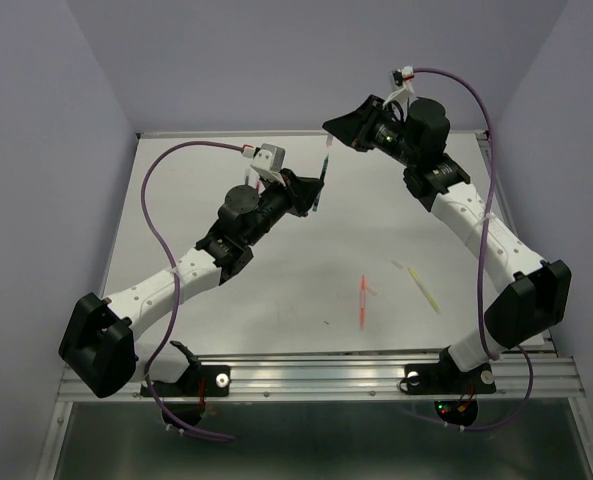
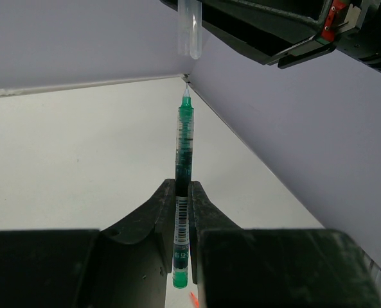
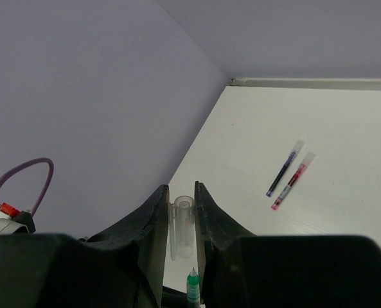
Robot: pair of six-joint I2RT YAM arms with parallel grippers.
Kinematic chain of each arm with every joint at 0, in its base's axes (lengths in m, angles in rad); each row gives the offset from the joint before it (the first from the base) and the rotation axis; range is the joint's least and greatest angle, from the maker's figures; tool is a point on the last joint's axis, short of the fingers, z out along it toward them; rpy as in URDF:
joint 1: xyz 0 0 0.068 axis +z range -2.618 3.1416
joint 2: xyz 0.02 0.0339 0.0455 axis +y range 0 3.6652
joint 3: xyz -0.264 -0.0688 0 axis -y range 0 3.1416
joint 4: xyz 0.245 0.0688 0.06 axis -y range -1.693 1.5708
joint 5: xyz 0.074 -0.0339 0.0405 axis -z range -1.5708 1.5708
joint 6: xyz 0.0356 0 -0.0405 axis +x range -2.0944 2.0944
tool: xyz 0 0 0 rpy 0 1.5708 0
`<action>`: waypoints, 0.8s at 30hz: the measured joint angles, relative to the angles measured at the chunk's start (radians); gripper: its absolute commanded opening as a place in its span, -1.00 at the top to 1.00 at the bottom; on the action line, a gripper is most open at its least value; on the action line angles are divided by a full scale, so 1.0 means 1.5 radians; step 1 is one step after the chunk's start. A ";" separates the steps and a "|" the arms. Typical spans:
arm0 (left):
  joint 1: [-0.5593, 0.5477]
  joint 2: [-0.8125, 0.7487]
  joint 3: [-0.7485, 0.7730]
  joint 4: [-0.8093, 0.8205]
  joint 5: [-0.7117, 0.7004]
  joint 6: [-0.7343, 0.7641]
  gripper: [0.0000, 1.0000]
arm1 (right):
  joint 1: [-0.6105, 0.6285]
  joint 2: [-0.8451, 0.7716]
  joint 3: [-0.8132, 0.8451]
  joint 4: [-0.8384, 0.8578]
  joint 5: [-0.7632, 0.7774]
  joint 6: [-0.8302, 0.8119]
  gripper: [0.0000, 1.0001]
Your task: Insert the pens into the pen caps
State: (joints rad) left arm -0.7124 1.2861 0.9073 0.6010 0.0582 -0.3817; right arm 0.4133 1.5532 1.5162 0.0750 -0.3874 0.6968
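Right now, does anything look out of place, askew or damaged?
Nothing stands out. The green pen sits straight in the jaws of the left gripper, tip aimed at the clear cap held in the right gripper. The orange pen and pale yellow pen lie loose on the table; no damage shows.

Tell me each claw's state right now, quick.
Left claw: closed, holding the green pen.
Right claw: closed, holding a clear pen cap.

Pale table point(image 1: 276, 300), lavender walls point(image 1: 36, 150) — metal rail point(image 1: 316, 373) at near edge
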 measured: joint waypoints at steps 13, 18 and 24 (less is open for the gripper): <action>0.000 0.000 0.000 0.000 -0.001 0.000 1.00 | 0.000 0.000 -0.006 -0.002 -0.019 -0.001 0.79; 0.000 0.000 0.000 0.000 -0.001 0.000 1.00 | 0.000 -0.001 -0.013 -0.002 -0.024 -0.006 0.80; 0.000 0.000 0.000 0.000 -0.001 0.000 1.00 | 0.000 -0.002 -0.021 -0.006 -0.026 -0.008 0.80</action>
State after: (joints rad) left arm -0.7124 1.2861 0.9073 0.6010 0.0574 -0.3820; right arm 0.4133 1.5505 1.4853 0.0658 -0.4267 0.6842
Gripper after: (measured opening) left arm 0.210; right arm 0.254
